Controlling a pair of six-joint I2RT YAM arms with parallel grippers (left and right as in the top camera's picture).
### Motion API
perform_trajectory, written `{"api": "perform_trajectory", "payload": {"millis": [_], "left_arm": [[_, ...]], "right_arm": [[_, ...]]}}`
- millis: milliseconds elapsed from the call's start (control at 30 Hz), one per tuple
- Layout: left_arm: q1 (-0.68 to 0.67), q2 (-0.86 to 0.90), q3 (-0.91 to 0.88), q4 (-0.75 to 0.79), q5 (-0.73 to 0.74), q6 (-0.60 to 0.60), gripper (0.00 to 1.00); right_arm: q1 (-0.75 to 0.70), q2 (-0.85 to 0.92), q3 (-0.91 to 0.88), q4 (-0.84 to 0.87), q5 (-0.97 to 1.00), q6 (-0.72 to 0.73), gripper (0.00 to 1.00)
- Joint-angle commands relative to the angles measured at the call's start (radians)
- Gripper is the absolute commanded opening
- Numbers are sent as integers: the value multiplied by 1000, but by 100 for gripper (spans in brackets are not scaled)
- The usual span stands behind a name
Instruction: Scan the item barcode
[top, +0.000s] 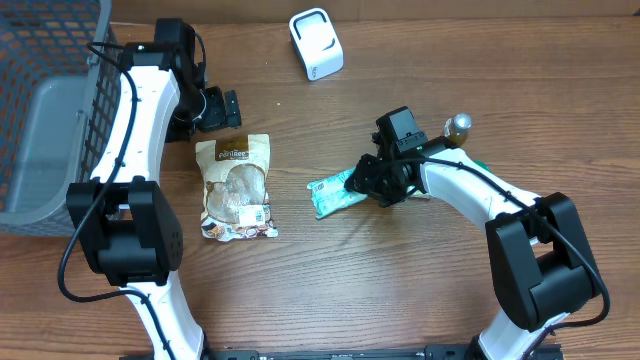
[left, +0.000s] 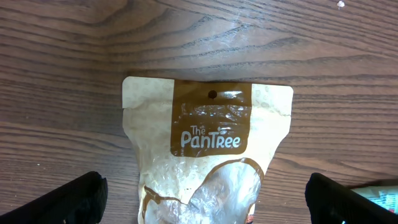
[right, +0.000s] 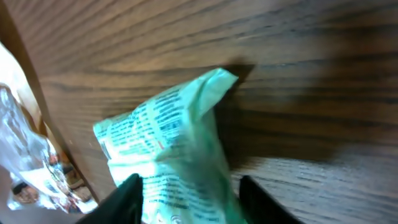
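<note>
Overhead, the white scanner (top: 316, 43) stands at the far edge of the bench (top: 400, 290), well apart from both items. The right tool (top: 366, 180) is at the green packet (top: 333, 194), which lies on the wood. The left tool (top: 218, 108) hovers just beyond the brown pouch (top: 235, 185).

From the left wrist, its fingers (left: 68, 199) are spread wide and empty, with the pouch's top between them, probably lined up for a pick.

From the right wrist, fingers (right: 127, 199) flank the packet's crumpled end; whether they pinch it I cannot tell.
</note>
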Motion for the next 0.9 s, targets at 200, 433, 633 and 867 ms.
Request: {"api": "perform_trajectory", "payload": {"millis": [200,433,633,867], "left_arm": [[4,-26,17,1,14,1,100],[4,-26,17,1,14,1,100],[4,-26,17,1,14,1,100],[4,-26,17,1,14,1,100]], "right_arm": [[5,-14,-10,5,41,-1,86],[5,-14,-10,26,85,-2,88],[5,-14,-10,130,96,-96,89],[14,-14,-10,74,102,-95,52]]}}
